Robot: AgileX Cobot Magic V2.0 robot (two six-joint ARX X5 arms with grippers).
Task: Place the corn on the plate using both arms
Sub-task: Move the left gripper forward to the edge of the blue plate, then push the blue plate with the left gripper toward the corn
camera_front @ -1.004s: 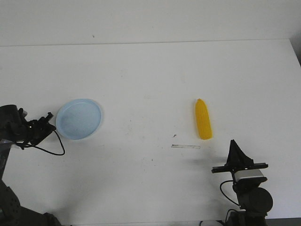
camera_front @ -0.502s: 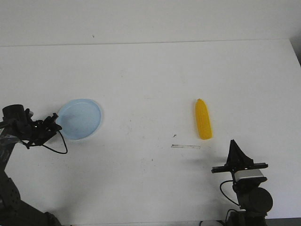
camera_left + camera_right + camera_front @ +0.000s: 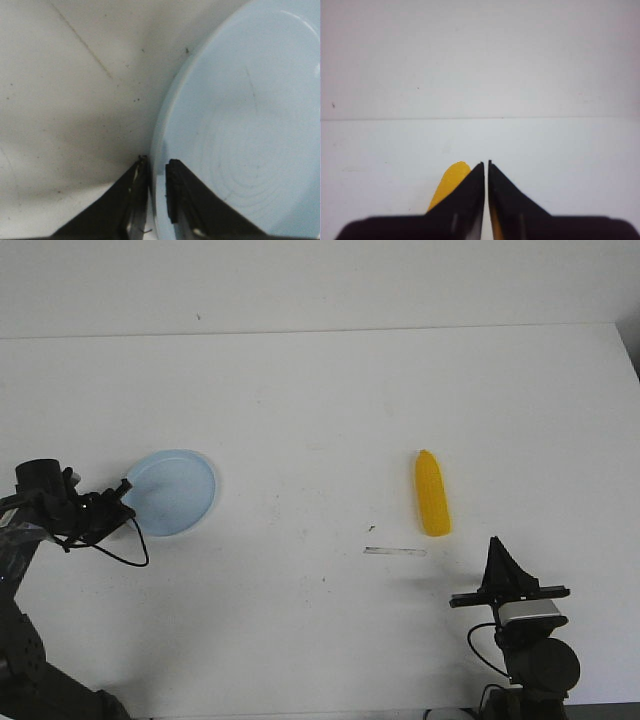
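- Corn [image 3: 432, 493]: smooth, bright yellow plastic cob, probably light, rigid and slippery. Take hold across the thick middle, not the tapered tip, where the jaws could slide off.
- Corn position: lying flat on the table [image 3: 320, 410], right of centre, pointed end away from the robot, well apart from the plate [image 3: 172, 492].
- Plate: round, shallow, pale blue, thin raised rim; likely light and prone to tilting when held by one edge.
- Left gripper [image 3: 156, 175]: closing on the plate rim, one finger inside, one outside.
- Right gripper [image 3: 486, 167]: jaws nearly together, grasping nothing; it points toward the corn, just short of it. Contact appears absent, though the wrist view hides part of the cob.
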